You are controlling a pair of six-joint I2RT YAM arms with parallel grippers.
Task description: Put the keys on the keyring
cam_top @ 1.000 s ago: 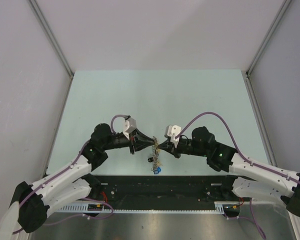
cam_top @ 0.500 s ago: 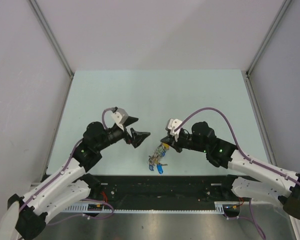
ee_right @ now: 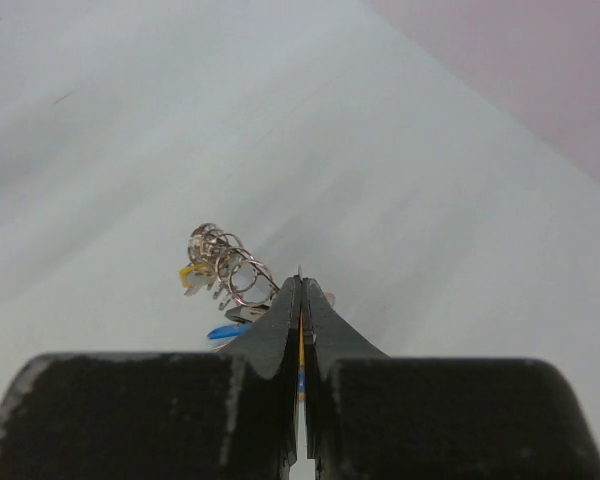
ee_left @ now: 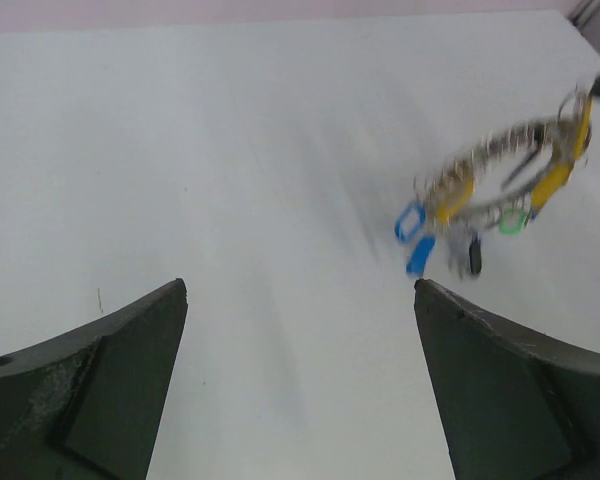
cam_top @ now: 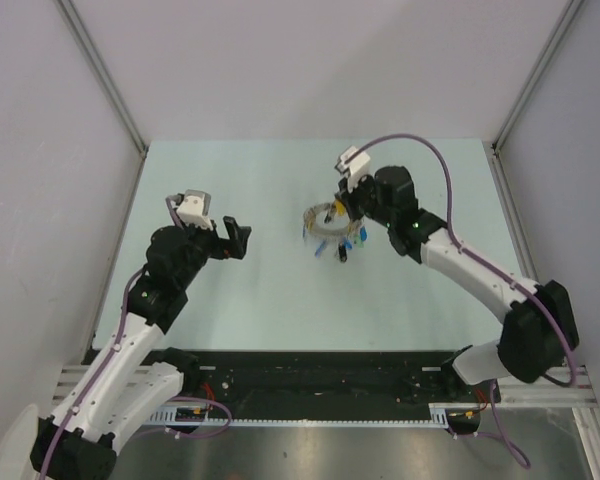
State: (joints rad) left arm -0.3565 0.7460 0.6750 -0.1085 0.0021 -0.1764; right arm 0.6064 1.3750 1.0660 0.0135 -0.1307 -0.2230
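Right fingers [ee_right: 293,300] pinched shut on keyring [ee_left: 490,148] rim, slightly right of centre over desk [cam_top: 280,300]. Keys [ee_left: 412,222] hang from it. Left fingers [cam_top: 239,237] spread wide, empty, at left. No loose key visible. Likely final step: lower ring, release gently.
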